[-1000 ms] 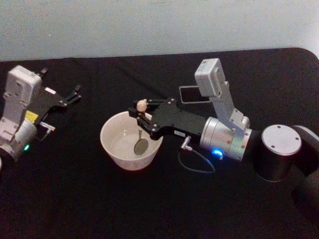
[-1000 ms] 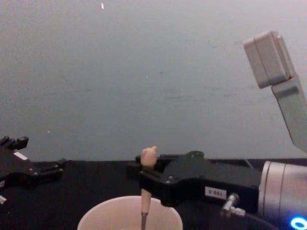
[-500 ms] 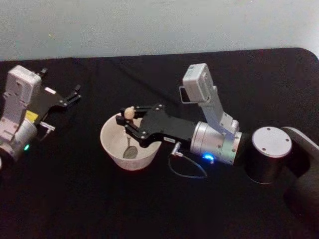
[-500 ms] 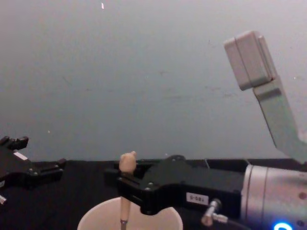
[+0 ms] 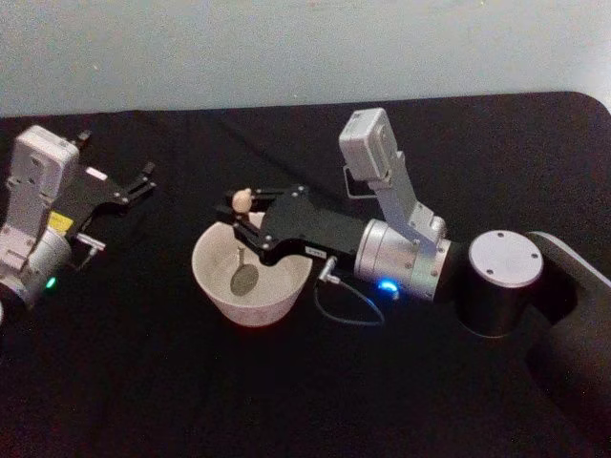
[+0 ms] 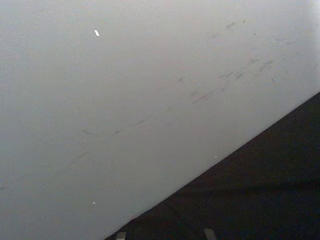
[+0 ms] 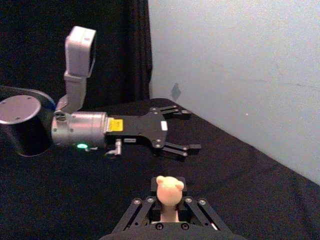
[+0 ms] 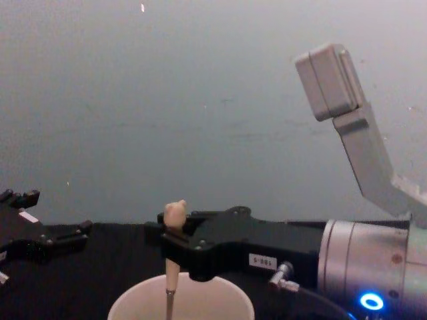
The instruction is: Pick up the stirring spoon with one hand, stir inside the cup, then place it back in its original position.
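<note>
My right end effector point(image 5: 246, 221) is clamped on the stirring spoon point(image 5: 242, 281), gripping the pale handle just below the bear head, and it reaches over the cup point(image 5: 221, 303) from the right side. The spoon hangs close to upright, with its metal bowl down inside the cup near the bottom and the bear head poking up above my fingers.

Over the last second I have swept leftward across the cup. The spoon's bowl was on the right-hand side of the cup's inside then; now it sits toward the left of centre, and in the chest view the handle has slid left along with my wrist. The cup itself has stayed where it was on the table point(image 5: 143, 382), so the sweep is not dragging it.

I take this to mean the pick-up is done and I am in the middle of stirring. What remains, as I judge it, is to finish the stirring passes, lift the spoon clear of the rim, and return it to where it lay.

My left end effector point(image 5: 148, 181) is parked well off to the left above the table, fingers apart and holding nothing.
</note>
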